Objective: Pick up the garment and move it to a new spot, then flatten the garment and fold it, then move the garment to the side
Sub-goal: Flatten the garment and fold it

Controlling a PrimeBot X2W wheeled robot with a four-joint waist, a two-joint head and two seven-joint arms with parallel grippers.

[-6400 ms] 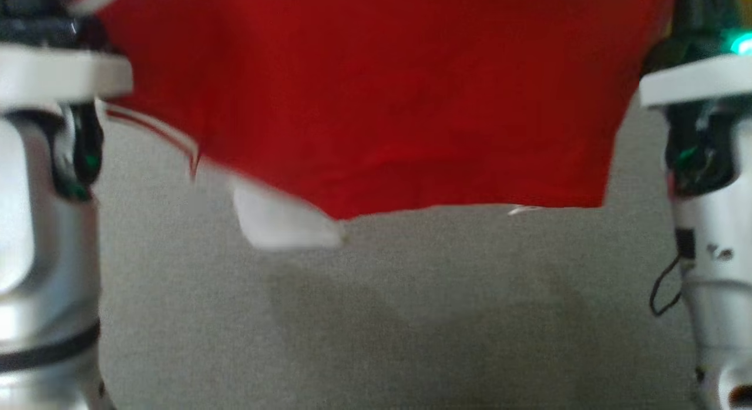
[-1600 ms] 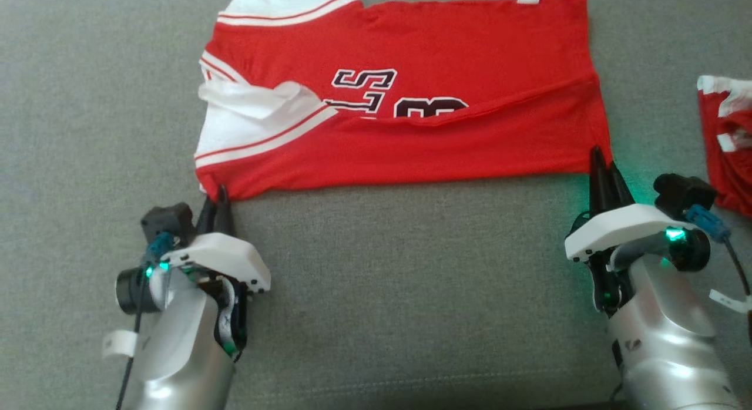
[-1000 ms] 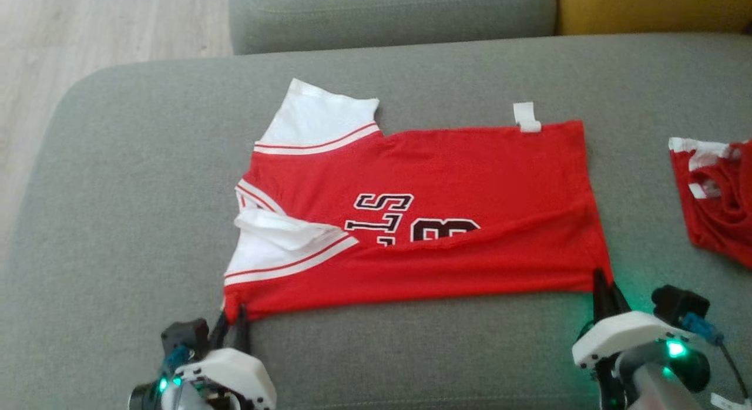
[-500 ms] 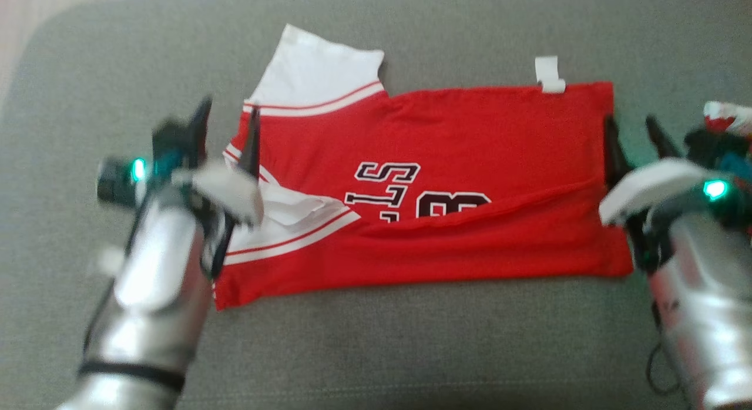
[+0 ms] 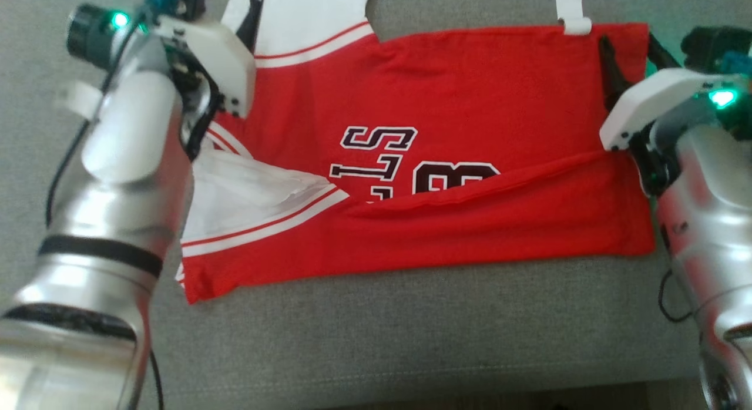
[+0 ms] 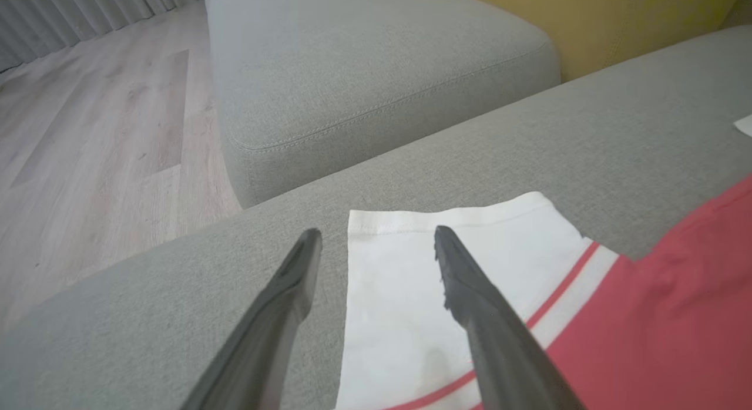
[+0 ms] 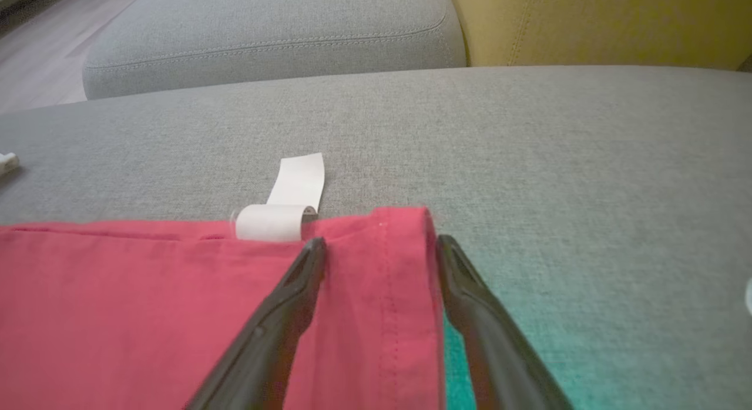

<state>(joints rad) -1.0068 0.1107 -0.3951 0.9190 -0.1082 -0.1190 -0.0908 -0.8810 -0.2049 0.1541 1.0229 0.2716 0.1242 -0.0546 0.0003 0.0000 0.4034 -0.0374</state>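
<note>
Grey sofa seat (image 5: 411,316); second grey cushion (image 6: 364,75) beyond; yellow cushion (image 7: 599,22) beside it; pale wood floor (image 6: 88,151).

garment (image 5: 470,87): red jersey, block lettering (image 5: 376,154) in dark glyphs with white outline, lying sideways in head view. top glyph reads as "s"; next one down "l" or "t", cannot tell; third barely shows. beside them large numeral (image 5: 455,174), "8" or "3", lower part hidden under red fold. white tag (image 5: 573,13) at far hem: no print readable.
</note>
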